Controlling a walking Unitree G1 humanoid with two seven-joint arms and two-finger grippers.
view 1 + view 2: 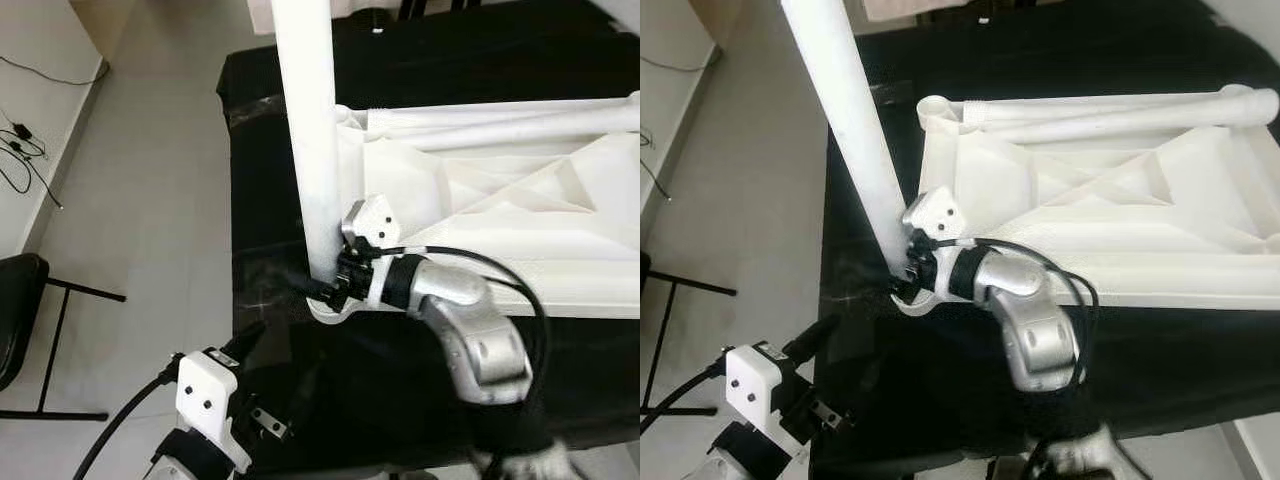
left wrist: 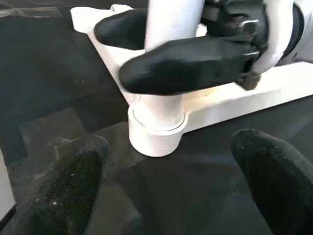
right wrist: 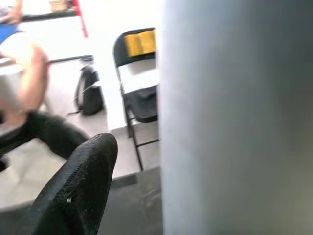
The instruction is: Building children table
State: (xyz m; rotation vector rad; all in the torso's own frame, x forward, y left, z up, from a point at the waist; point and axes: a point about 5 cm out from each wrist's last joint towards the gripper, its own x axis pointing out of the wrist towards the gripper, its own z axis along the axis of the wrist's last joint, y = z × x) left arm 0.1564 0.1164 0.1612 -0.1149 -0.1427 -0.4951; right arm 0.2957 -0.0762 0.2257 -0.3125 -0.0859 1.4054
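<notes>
A white plastic children's table top point(image 1: 520, 220) lies upside down on a worktop point(image 1: 270, 200) draped in black cloth, its ribbed underside facing up. One white table leg point(image 1: 312, 130) stands upright in the round socket point(image 1: 335, 308) at the near left corner of the top, rising out past the upper edge of the head views. Another white leg point(image 1: 500, 125) lies flat along the far edge of the upturned top.

The right pincer point(image 1: 325, 288) reaches in from the right and holds its open fingers around the standing leg just above the socket, one black finger point(image 2: 190, 63) on the near side of the leg and the other on its far side, not closed on it. In the right wrist view the leg is a broad pale column close to the lens, with one black finger point(image 3: 78, 191) beside it.

The left pincer point(image 1: 250, 340) hovers low over the near left part of the worktop, just near of the socket and apart from it. Its two black fingers point(image 2: 73, 186) are spread wide with nothing between them, pointing toward the socket and the foot of the leg.

On the floor to the left stands a black folding chair point(image 1: 20, 320), and dark cables point(image 1: 20, 150) trail by the white wall. The right wrist view, blurred, takes in another black folding chair point(image 3: 139, 83), a dark bag point(image 3: 88, 93) on the floor and part of a person point(image 3: 29, 83) at the room's far side.
</notes>
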